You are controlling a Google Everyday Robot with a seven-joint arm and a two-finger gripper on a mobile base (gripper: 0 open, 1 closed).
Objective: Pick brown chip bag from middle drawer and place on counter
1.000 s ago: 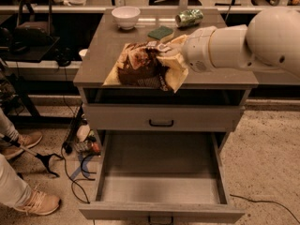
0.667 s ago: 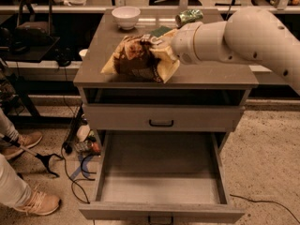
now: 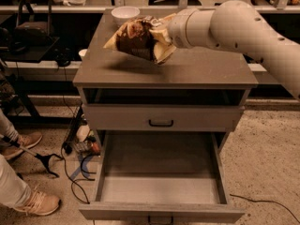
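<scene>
Crinkled brown chip bag [image 3: 135, 37] hangs over the counter [image 3: 197, 71], seemingly being released by the tool [image 3: 158, 37]; middle drawer [image 3: 159, 189] open.

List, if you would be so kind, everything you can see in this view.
counter: one, grey-brown, cabinet top
brown chip bag: one, dark brown with tan edges, above the counter
white bowl: one, white, counter's back left
closed drawer front: one, grey, below the counter
middle drawer: one, grey, pulled open at bottom
shoes: two, tan, floor at left
gripper: one, cream, above the counter, releasing the bag
</scene>
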